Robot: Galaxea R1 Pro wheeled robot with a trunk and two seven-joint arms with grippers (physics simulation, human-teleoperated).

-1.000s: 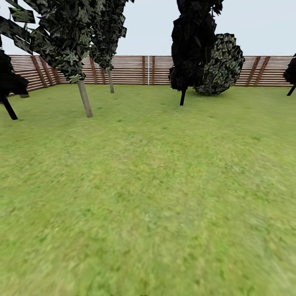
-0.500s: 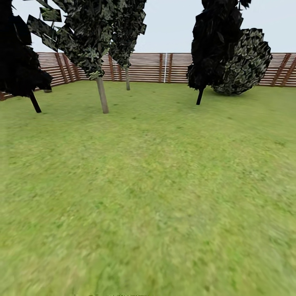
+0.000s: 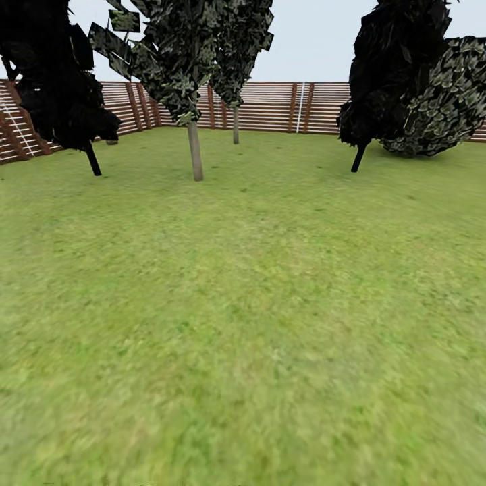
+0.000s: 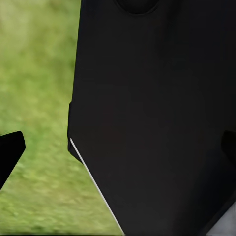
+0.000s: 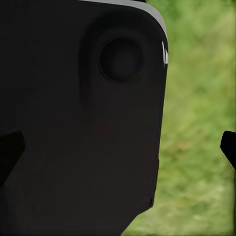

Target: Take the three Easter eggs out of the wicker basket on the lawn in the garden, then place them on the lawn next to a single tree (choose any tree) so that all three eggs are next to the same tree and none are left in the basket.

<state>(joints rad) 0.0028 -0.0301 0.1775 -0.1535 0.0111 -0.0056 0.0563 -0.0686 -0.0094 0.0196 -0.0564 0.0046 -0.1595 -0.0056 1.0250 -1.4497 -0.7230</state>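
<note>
The lawn [image 3: 243,304] spreads wide and flat ahead in the head view. A tree [image 3: 196,152] with a slim grey-beige trunk and dark speckled leaves stands at the far left centre, and a second such tree [image 3: 235,125] is behind it near the fence. The Easter eggs and the wicker basket are out of view. In the left wrist view my left gripper [image 4: 119,150] is open, its fingertips [image 4: 10,152] far apart, with nothing between them. My right gripper [image 5: 119,150] is open too, one fingertip [image 5: 228,147] over grass. A black robot part lies behind both.
A brown slat fence [image 3: 270,104] closes the garden at the back and left. A dark-trunked tree [image 3: 91,158] stands far left and another [image 3: 358,158] far right, with a ball-shaped bush [image 3: 445,101] beside it. Open grass lies between me and the trees.
The whole head picture has shifted: trees and fence slid to the right, so the camera has turned left. More fence shows at the left.
</note>
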